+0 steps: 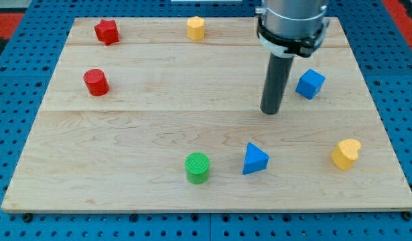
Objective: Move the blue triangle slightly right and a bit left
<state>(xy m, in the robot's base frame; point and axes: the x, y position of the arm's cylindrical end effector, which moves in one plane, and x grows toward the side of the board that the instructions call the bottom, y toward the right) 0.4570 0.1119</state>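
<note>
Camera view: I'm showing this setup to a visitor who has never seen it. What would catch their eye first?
Probably the big grey arm coming down from the view's top, ending in a dark rod whose tip rests on the pale wooden board. Next, the bright blocks: the blue triangle below my tip toward the view's bottom, with a green cylinder to its left, and a blue cube right of the rod.

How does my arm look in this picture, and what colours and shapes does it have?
From the view's top comes a wide grey metal cylinder with a black ring and a pale band at its lower edge. Below it hangs a straight dark rod, round and smooth, ending in my tip. No cables or markings show.
</note>
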